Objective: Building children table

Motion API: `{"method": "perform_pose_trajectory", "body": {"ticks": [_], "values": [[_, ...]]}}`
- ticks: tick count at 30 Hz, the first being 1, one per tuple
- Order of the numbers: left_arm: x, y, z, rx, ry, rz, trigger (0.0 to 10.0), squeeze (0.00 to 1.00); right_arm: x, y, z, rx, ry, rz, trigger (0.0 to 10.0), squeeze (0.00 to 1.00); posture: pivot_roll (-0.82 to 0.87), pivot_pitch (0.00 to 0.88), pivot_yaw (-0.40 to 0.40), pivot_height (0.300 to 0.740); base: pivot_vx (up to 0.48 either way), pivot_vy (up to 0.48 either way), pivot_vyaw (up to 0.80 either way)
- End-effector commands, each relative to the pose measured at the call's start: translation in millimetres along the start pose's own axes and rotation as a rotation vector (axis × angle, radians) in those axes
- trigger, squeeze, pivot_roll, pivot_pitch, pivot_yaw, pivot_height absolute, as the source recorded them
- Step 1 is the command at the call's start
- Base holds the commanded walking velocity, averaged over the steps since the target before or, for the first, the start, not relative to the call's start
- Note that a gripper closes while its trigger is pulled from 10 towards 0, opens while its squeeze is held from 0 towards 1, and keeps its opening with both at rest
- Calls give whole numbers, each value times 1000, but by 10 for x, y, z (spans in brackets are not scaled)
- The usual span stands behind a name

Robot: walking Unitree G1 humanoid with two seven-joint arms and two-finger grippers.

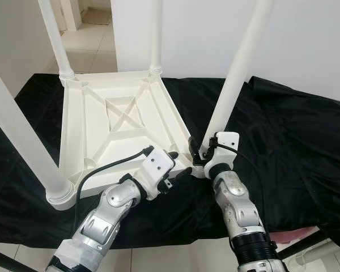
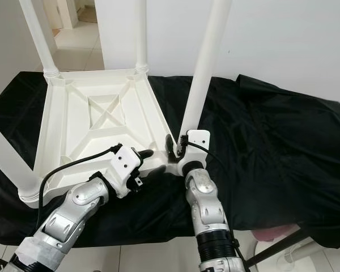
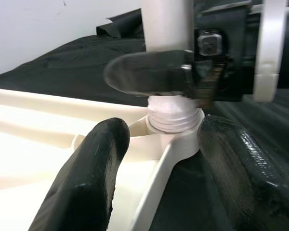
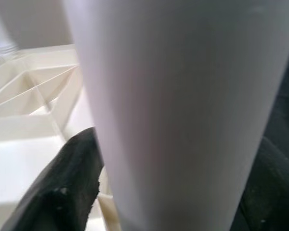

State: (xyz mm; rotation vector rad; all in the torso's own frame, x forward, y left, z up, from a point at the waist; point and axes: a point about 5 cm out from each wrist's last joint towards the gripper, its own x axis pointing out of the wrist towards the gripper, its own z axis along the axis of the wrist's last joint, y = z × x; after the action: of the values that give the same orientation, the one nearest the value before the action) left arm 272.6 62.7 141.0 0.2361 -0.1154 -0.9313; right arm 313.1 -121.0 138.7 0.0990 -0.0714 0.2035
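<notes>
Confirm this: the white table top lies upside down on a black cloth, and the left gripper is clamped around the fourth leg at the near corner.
Wrong gripper. The right gripper clamps that leg, as the left eye view shows; the left gripper sits open beside the corner. The table top and black cloth are as stated.

Black sheet, crumpled, spread wide. White wall right behind sheet. Tiled floor beyond sheet's far left corner. Pink thing just under sheet's near right edge.
</notes>
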Motion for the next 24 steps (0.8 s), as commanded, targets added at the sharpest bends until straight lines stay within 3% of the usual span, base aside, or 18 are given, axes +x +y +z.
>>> {"method": "perform_pose_trajectory", "body": {"ticks": [1,5,10,24], "values": [[-31,13,-20,-10,1,22,10000,0,-33,-49,-11,29,13,33,10000,0,-27,0,-85,740,0,0,0],[-36,8,-20,-8,-1,14,10000,0,-36,-86,-7,5,12,56,10000,0,-26,0,-87,740,0,0,0],[-81,-39,2,-9,-20,-34,10000,0,-53,-272,-5,-90,21,262,10000,0,-12,0,-82,740,0,0,0],[-152,-55,16,-7,-9,-34,10000,0,48,-381,40,-177,33,408,10000,0,5,0,-71,740,0,0,0]]}}
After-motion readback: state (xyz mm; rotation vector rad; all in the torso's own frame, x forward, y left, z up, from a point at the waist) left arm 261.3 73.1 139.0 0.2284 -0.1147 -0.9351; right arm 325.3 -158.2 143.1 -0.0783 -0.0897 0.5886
